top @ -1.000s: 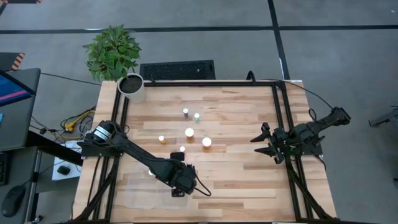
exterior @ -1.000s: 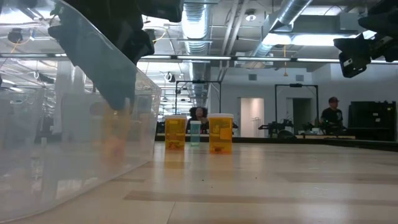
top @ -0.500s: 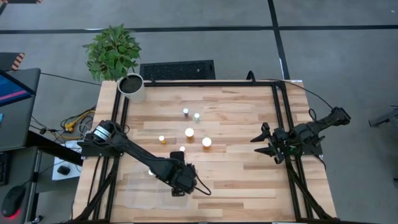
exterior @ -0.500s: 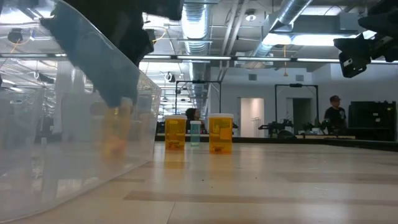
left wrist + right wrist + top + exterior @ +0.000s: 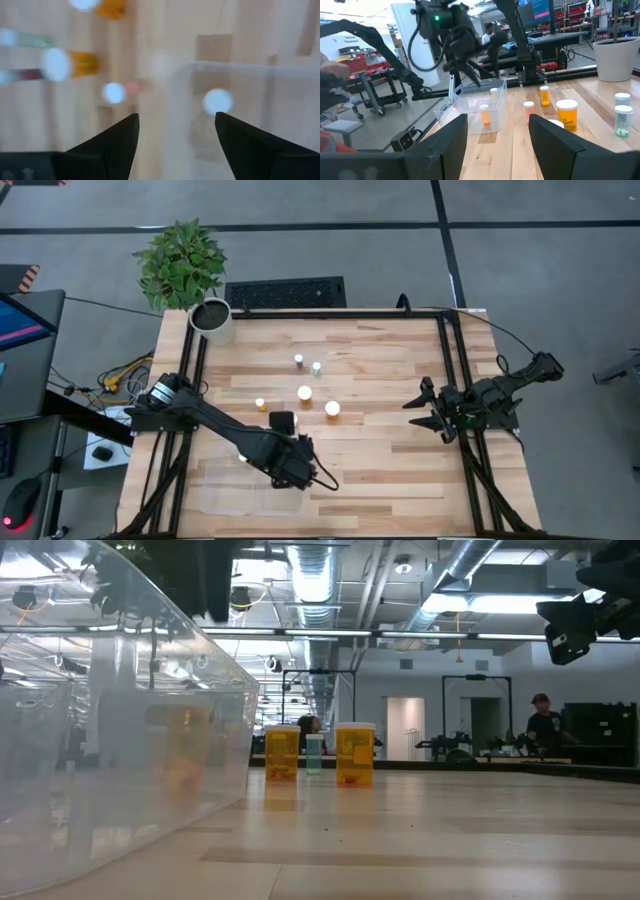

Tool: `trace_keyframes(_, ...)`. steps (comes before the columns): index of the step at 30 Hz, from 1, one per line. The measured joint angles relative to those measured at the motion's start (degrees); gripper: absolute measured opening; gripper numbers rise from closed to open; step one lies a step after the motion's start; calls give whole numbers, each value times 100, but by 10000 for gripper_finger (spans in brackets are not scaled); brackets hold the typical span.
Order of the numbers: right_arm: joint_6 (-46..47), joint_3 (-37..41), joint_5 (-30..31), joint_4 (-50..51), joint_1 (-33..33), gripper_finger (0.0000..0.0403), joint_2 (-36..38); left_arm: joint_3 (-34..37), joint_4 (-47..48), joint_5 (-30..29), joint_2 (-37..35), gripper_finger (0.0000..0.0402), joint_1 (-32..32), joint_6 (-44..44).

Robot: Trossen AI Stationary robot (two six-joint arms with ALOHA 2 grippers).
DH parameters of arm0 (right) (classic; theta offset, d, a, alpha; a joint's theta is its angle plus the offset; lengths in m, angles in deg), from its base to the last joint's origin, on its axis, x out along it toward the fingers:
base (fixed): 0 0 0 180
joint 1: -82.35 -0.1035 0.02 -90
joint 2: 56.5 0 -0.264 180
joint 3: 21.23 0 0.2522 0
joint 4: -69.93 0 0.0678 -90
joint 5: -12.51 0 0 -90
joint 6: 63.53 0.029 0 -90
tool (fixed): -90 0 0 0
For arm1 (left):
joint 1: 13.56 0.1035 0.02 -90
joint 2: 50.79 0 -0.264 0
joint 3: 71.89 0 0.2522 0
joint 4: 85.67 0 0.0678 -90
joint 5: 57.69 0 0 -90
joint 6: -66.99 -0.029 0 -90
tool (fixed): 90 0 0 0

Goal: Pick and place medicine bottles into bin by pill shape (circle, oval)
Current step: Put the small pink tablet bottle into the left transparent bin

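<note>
Left gripper [image 5: 283, 423], fingers spread and holding nothing, hovers over the clear bin [image 5: 240, 480] at the bench's [image 5: 380, 470] near-left corner. Two medicine bottles stand inside the bin; six medicine bottles [image 5: 305, 392] stand mid-bench. Right gripper [image 5: 415, 412], fingers spread, waits at the right edge.

A robotics lab is showing here: exposed ceiling ducts [image 5: 318, 565] are running overhead, wheeled equipment carts [image 5: 380, 90] are standing around, and a person [image 5: 545, 722] is working at distant benches.
</note>
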Motion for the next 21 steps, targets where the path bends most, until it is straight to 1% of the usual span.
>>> trace_keyframes(2, 2, 0, 0, -1, 0, 226, 0, -263, 489, -362, -59, 256, 0, -83)
trace_keyframes(5, 0, 0, 0, -2, 0, 226, 0, -387, 620, -846, -354, 256, 100, -253)
trace_keyframes(9, 1, 0, 0, 0, 0, 226, 0, -321, 528, -1015, -723, 256, 372, -550)
trace_keyframes(11, 0, 0, 0, 0, 0, 226, 0, -102, 280, -991, -939, 256, 542, -772)
trace_keyframes(14, 0, 0, 0, 0, 0, 226, 0, 541, -318, -645, -1211, 256, 848, -1140)
trace_keyframes(16, 0, 0, 0, 0, 0, 226, 0, 1168, -856, -394, -1358, 256, 1045, -1382)
trace_keyframes(19, 1, 0, 0, 1, 0, 226, 0, 2194, -1971, -44, -1599, 256, 1328, -1727)
trace_keyframes(21, 0, 0, -1, 1, 0, 226, 0, 2797, -2586, 217, -1691, 256, 1499, -1810)
